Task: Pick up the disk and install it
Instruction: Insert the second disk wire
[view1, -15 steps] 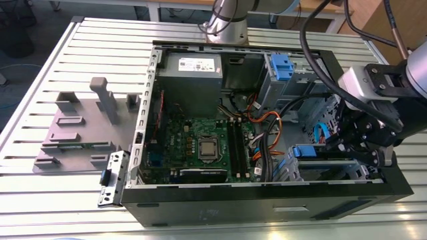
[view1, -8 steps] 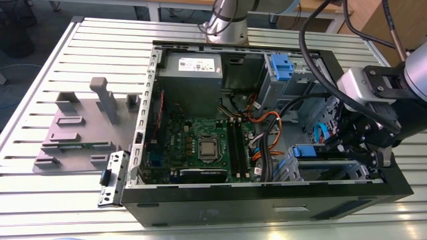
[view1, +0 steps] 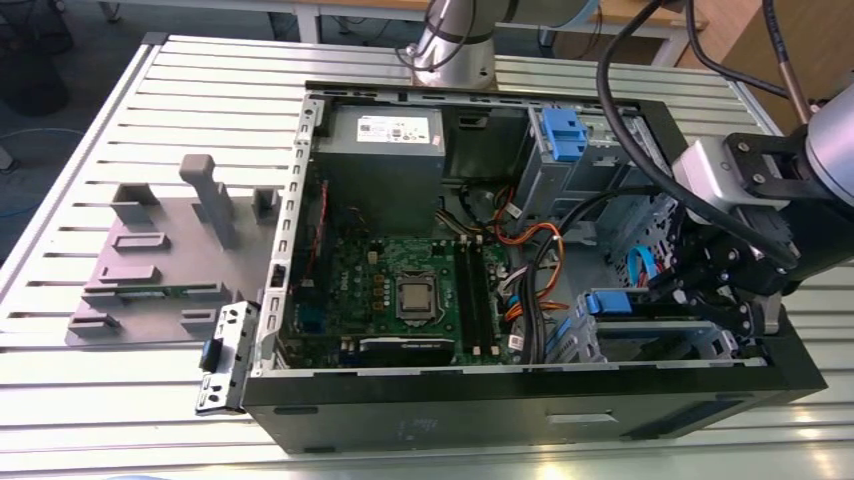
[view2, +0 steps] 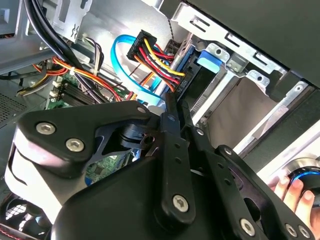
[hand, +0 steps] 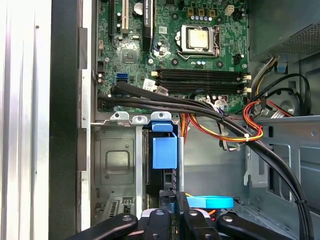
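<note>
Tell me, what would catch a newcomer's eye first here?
The open computer case lying on the slatted metal table, its green motherboard exposed, grabs the eye first. At the exterior view's right, the black gripper reaches into the drive cage, at the blue-railed disk sitting in it. Bright red, yellow and orange cables snake alongside.

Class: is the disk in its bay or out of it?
In, at least partly: the disk stands on edge inside the metal bay, end effector at it. Fully seated: cannot tell.
</note>
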